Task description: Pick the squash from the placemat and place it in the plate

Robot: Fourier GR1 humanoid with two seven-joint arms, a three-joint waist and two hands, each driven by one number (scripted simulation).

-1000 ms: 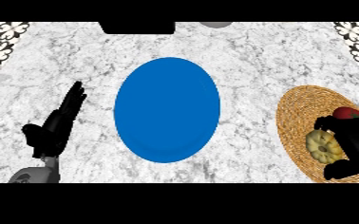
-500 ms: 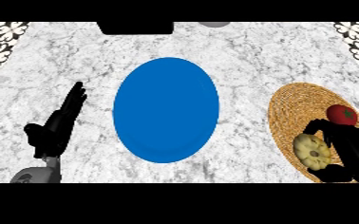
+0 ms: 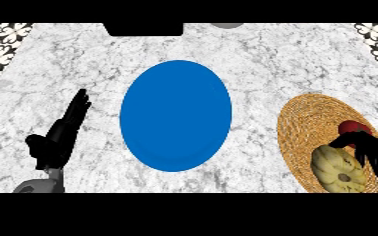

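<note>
- Right hand (image 3: 360, 142) is down at 4 o'clock of the view, hard against the right edge, and only part of it shows.
- Its black fingers (image 3: 344, 141) are bent, not straight, and they arch over the top edge of the pale yellow scalloped squash (image 3: 336, 169).
- One finger runs along the squash from 12 towards 10 o'clock, and another hooks down its side at about 2 o'clock.
- So that hand is curled onto the squash and touching it. The thumb cannot be made out.
- The squash is held up off the round woven straw placemat (image 3: 303, 130), over the mat's lower half, around 5 o'clock from the mat's centre.
- A small red rounded item (image 3: 353, 127) sits at 12 o'clock of the squash, on the placemat, with the hand crossing its lower edge.
- The big blue oval plate (image 3: 176, 115) lies mid-counter with nothing on it. The placemat is near it at 4 o'clock, with a strip of white and grey marble counter (image 3: 258, 65) between them.
- Left hand (image 3: 57, 139) rests at 8 o'clock of the plate, near the left edge, touching nothing.
- Its fingers are straight and pressed together, pointing towards 1 o'clock, and the thumb sticks out towards 9 o'clock.
- Its grey forearm (image 3: 35, 185) comes in from the lower edge.
- At 12 o'clock, along the far edge of the counter, are a flat black block (image 3: 143, 29) and, just to its right, a grey rounded shape (image 3: 226, 25).
</note>
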